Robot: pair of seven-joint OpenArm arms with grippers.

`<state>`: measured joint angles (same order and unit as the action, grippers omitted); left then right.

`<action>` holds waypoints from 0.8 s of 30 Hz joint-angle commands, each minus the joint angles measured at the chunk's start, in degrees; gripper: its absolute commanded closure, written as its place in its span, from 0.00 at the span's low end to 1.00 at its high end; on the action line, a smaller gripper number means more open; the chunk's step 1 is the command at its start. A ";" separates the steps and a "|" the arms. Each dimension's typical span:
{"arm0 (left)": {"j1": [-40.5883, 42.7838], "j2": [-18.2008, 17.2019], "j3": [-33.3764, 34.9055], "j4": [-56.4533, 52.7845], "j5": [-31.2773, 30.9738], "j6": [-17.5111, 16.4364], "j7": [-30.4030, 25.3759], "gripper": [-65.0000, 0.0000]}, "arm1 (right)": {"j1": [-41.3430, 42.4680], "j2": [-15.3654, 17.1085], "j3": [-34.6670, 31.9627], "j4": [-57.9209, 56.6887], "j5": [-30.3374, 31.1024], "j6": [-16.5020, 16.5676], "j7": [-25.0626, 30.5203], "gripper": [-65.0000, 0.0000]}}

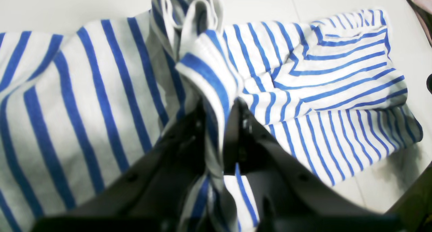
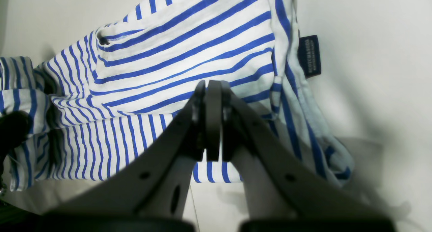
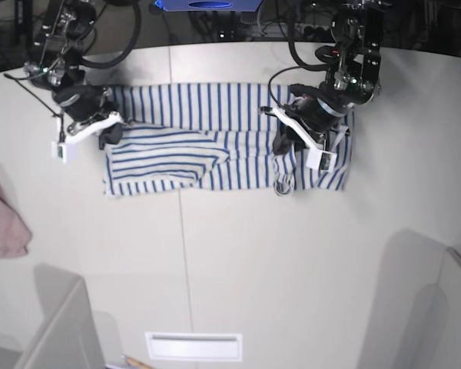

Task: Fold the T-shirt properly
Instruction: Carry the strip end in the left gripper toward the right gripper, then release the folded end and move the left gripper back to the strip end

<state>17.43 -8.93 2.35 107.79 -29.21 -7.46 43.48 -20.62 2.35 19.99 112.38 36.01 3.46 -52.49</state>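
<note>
Cloth is bunched between the jaws of the left pincer [image 1: 219, 124], which in its own wrist view is clenched on a pinched-up ridge of the T-shirt [image 3: 215, 146]; from the base view that pincer sits at the right end of the shirt, upper right of the frame. The shirt lies as a long striped band across the upper middle of the desk [image 3: 253, 269], one sleeve already turned in over the lower left part. The right pincer [image 2: 213, 90] shows in its wrist view with jaws pressed fully together and nothing caught between them, hovering over the shirt's left end near the dark neck tag [image 2: 309, 55]. My worry is the left grip: it looks to hold a thick gather, not a clean edge, so a lift from here could drag several layers at once and undo the turned-in sleeve. With the other end unheld, the whole shirt may slide across the desk instead of folding. A loose loop of fabric hangs at the lower edge near the left pincer and could snag. The pink cloth [image 3: 4, 223] at the far left lies well apart.
</note>
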 commanded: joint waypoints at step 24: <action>-1.39 -0.08 0.16 0.65 -1.16 -0.40 -1.15 1.00 | 0.71 0.33 0.19 0.72 0.78 0.27 1.02 1.00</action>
<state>16.36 -8.91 2.48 107.61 -29.30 -7.49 43.51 -20.34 2.33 19.99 112.38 36.01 3.46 -52.49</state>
